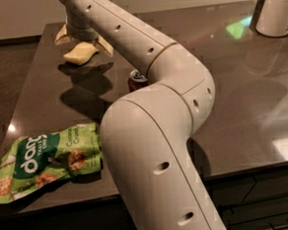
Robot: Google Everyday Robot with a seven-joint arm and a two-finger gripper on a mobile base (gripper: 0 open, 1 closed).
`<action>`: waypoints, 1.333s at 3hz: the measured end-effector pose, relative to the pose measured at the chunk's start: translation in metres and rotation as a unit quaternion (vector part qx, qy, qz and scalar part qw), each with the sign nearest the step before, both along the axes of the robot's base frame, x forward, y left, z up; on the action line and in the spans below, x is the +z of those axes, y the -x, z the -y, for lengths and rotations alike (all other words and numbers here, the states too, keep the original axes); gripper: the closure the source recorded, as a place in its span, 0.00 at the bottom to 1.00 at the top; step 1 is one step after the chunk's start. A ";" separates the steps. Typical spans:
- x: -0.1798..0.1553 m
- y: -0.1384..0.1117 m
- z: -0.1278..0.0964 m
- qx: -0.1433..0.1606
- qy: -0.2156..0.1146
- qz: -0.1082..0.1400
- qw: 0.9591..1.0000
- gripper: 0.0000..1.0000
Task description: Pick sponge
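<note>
The gripper [83, 41] hovers at the counter's [232, 106] far-left corner with its fingers [105, 46] spread astride the sponge [79, 54], which is probably light and squashy, so pinch its waist.

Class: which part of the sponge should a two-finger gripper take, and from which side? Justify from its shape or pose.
Grip the sponge across its short width, coming from above: it lies flat on the table, leaving only its side faces free. The gripper hangs just over it, fingers open on either side.
</note>
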State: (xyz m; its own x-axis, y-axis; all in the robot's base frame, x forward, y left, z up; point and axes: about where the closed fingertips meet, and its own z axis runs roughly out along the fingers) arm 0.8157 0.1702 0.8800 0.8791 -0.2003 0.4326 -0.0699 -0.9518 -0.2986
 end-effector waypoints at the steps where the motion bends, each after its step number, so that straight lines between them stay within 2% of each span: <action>1: -0.010 -0.003 -0.007 0.014 0.015 0.014 1.000 0.00; 4: -0.020 -0.011 -0.025 0.045 0.064 0.035 0.996 0.00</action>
State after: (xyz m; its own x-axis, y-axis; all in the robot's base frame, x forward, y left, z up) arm 0.8263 0.1950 0.8599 0.8579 -0.0623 0.5101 0.0331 -0.9839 -0.1758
